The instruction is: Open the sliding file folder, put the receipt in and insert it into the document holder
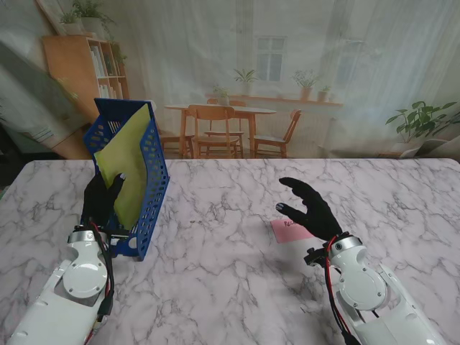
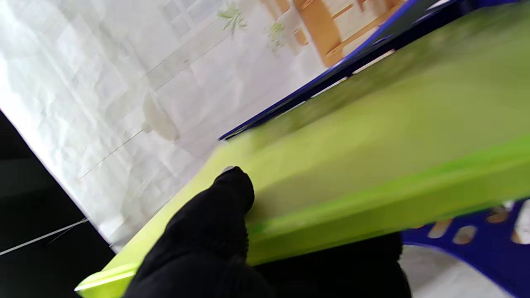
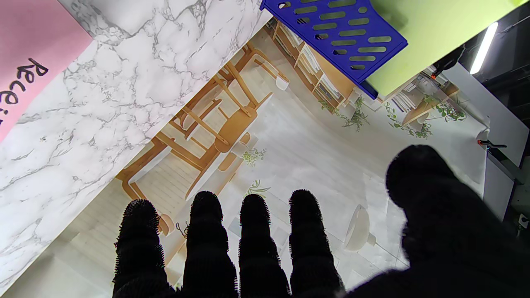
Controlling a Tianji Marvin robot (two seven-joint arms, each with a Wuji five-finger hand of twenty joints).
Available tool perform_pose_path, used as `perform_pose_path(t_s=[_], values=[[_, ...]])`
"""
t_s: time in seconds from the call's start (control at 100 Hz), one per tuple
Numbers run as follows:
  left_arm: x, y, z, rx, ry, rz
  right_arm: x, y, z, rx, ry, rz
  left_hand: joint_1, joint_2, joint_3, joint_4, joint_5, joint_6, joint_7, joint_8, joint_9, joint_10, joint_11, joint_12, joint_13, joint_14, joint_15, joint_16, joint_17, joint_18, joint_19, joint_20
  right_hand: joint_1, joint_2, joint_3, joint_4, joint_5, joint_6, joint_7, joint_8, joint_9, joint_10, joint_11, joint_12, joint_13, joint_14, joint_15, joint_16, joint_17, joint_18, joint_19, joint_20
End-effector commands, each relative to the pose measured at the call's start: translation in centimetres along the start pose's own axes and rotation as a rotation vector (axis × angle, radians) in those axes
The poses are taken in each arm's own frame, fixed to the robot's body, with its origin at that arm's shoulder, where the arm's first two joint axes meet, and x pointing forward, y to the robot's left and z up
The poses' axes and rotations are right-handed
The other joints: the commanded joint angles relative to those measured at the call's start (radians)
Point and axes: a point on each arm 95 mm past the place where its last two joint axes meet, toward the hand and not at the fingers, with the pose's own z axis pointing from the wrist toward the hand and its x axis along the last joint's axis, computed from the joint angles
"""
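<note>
Fingers on folder — in holder

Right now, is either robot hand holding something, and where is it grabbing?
The left hand pinches the green folder by its near edge, inside the blue holder. The right hand holds nothing.

The document holder stands on the bench just beyond the left hand, with the file folder inside it, tilted. The receipt lies flat under the right hand, well right of the holder.
</note>
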Motion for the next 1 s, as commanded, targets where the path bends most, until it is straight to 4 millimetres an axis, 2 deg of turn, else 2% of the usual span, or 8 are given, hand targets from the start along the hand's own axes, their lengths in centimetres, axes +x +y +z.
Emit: perform_pose_path(t_s=[0.0, 0.19, 0.36, 0.57, 0.77, 0.89, 0.99], values=[[0.9, 0.5, 0.4, 0.003, 0.039, 0.005, -0.1, -0.2, -0.2, 0.002, -0.004, 0.005, 0.081, 0.007, 0.054, -0.021, 0.041, -0.046, 0.049, -0.018, 0.011, -0.037, 0.056, -0.023, 0.033, -0.011, 0.026, -0.017, 0.061, -0.062, 0.028, -0.035, -0.023, 0.022, -0.031, -0.015, 0.003, -0.006, -0.018, 0.005, 0.01, -0.008, 0.005, 0.002, -0.019, -0.039, -0.057, -0.006, -0.011, -0.042, -0.023, 0.018], [2.5, -0.1, 1.0, 0.074, 0.138, -0.026, -0.1, -0.2, -0.2, 0.004, -0.006, 0.004, 0.081, 0.005, 0.062, -0.028, 0.058, -0.076, 0.12, -0.023, 0.02, -0.054, 0.086, -0.022, 0.055, -0.025, 0.031, -0.027, 0.092, -0.076, 0.03, -0.053, -0.024, 0.023, -0.032, -0.016, 0.001, -0.006, -0.019, 0.005, 0.015, -0.007, 0.005, 0.002, -0.018, -0.039, -0.057, -0.007, -0.011, -0.041, -0.023, 0.018], [5.2, -1.4, 1.7, 0.114, 0.251, -0.063, -0.1, -0.3, -0.1, 0.008, -0.009, 0.004, 0.081, 0.009, 0.063, -0.031, 0.05, -0.083, 0.164, -0.035, 0.018, -0.06, 0.095, -0.021, 0.057, -0.028, 0.036, -0.03, 0.095, -0.08, 0.034, -0.062, -0.025, 0.024, -0.033, -0.016, 0.003, -0.006, -0.018, 0.006, 0.019, -0.008, 0.005, 0.003, -0.018, -0.039, -0.057, -0.007, -0.01, -0.041, -0.023, 0.018], [10.2, -3.9, 2.8, 0.099, 0.429, -0.087, -0.1, -0.2, -0.1, 0.006, -0.006, 0.003, 0.082, 0.012, 0.062, -0.032, 0.042, -0.086, 0.183, -0.043, 0.018, -0.063, 0.1, -0.018, 0.057, -0.028, 0.04, -0.03, 0.093, -0.085, 0.033, -0.067, -0.025, 0.023, -0.033, -0.017, 0.004, -0.006, -0.017, 0.006, 0.02, -0.008, 0.005, 0.003, -0.017, -0.038, -0.056, -0.007, -0.01, -0.04, -0.023, 0.019], [16.0, -6.1, 2.7, 0.007, 0.608, -0.062, -0.1, -0.1, -0.2, 0.001, 0.0, 0.003, 0.081, 0.024, 0.051, -0.03, 0.03, -0.11, 0.227, -0.027, 0.029, -0.084, 0.121, -0.008, 0.068, -0.035, 0.056, -0.018, 0.09, -0.101, 0.052, -0.062, -0.023, 0.023, -0.032, -0.016, 0.006, -0.007, -0.017, 0.006, 0.018, -0.006, 0.004, 0.003, -0.017, -0.038, -0.056, -0.007, -0.009, -0.04, -0.022, 0.019], [18.9, -6.6, 2.5, -0.066, 0.668, -0.061, -0.1, -0.1, -0.2, -0.002, 0.003, 0.003, 0.082, 0.04, 0.039, -0.024, 0.015, -0.136, 0.268, -0.001, 0.026, -0.106, 0.15, 0.009, 0.064, -0.034, 0.071, 0.004, 0.072, -0.108, 0.062, -0.058, -0.023, 0.022, -0.031, -0.016, 0.006, -0.006, -0.016, 0.006, 0.017, -0.005, 0.004, 0.004, -0.016, -0.039, -0.056, -0.006, -0.009, -0.039, -0.023, 0.018], [20.5, -6.3, 2.6, -0.115, 0.685, -0.076, -0.1, 0.0, -0.2, -0.005, 0.006, 0.003, 0.081, 0.043, 0.037, -0.022, 0.005, -0.139, 0.283, 0.01, 0.024, -0.106, 0.165, 0.018, 0.065, -0.029, 0.079, 0.02, 0.066, -0.105, 0.075, -0.05, -0.022, 0.02, -0.03, -0.016, 0.006, -0.006, -0.016, 0.006, 0.015, -0.006, 0.005, 0.004, -0.016, -0.037, -0.056, -0.006, -0.008, -0.039, -0.022, 0.019]])
